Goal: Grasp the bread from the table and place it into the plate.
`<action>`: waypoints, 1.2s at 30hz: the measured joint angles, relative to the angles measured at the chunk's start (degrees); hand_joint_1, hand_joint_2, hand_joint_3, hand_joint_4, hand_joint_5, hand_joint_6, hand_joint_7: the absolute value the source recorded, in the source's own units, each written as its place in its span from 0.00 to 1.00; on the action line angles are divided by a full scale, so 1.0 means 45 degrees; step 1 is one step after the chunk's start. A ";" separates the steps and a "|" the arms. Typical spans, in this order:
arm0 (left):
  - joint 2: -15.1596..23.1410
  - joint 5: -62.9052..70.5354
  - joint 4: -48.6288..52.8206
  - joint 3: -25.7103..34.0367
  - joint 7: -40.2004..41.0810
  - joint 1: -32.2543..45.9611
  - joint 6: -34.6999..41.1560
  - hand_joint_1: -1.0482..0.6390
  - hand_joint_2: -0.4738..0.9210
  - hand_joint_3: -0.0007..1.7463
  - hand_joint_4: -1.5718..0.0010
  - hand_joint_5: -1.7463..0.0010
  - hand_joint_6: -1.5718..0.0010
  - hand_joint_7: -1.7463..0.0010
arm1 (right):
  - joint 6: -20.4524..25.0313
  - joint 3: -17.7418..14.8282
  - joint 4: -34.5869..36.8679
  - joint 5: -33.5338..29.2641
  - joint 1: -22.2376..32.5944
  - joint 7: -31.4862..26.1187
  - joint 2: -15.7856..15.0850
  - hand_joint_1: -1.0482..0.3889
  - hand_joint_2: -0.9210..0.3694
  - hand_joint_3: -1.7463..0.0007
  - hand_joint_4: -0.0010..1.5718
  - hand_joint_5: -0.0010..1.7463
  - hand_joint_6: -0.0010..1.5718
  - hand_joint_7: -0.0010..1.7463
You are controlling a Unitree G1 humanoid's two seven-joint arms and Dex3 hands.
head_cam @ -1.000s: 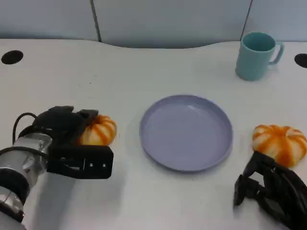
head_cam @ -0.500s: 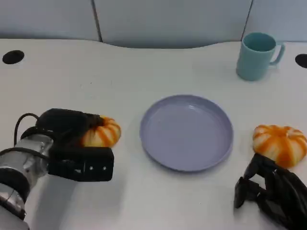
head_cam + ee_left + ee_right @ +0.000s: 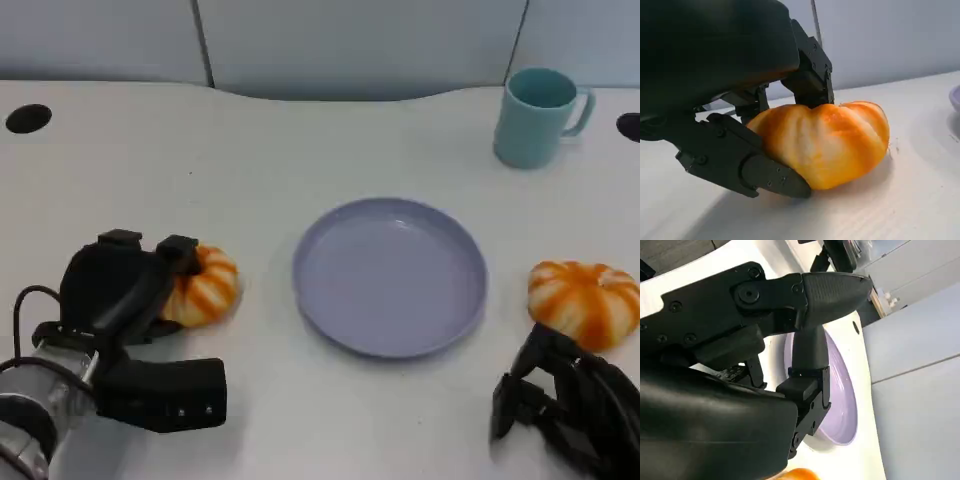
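Left hand point(image 3: 125, 290) grips the bread point(image 3: 203, 287) on the table point(image 3: 250, 160); right hand point(image 3: 570, 405) curled, holding nothing

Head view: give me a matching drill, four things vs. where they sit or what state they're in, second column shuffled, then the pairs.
Things:
1. mug
2. plate
3. left bread
4. right bread

Places/states:
A. centre of the table, nothing on it
B. far right corner, upright
C. gripped by the left robot hand, resting on the table
D. free on the table, just beyond the right robot hand

Pairs: 1-B, 2-A, 3-C, 4-D
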 measured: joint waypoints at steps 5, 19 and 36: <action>-0.0054 -0.0010 -0.0012 -0.0021 0.0253 -0.0004 -0.0317 0.53 0.96 0.30 0.51 0.00 0.63 0.00 | 0.0045 0.0024 -0.0046 -0.0018 0.0006 -0.0032 -0.0009 0.34 0.00 0.79 0.42 1.00 0.32 0.95; 0.0167 -0.0415 -0.0595 0.0498 0.0983 -0.1268 -0.1533 0.53 0.88 0.41 0.47 0.00 0.61 0.00 | 0.0186 0.0033 -0.0123 0.0004 0.0017 -0.0073 -0.0011 0.34 0.00 0.80 0.42 1.00 0.32 0.95; -0.1074 -0.1116 -0.1203 0.0765 -0.3289 -0.2876 -0.3101 0.49 0.88 0.42 0.45 0.00 0.56 0.00 | 0.0401 0.0026 -0.0320 0.0018 0.0096 -0.0092 -0.0007 0.33 0.00 0.80 0.42 1.00 0.32 0.94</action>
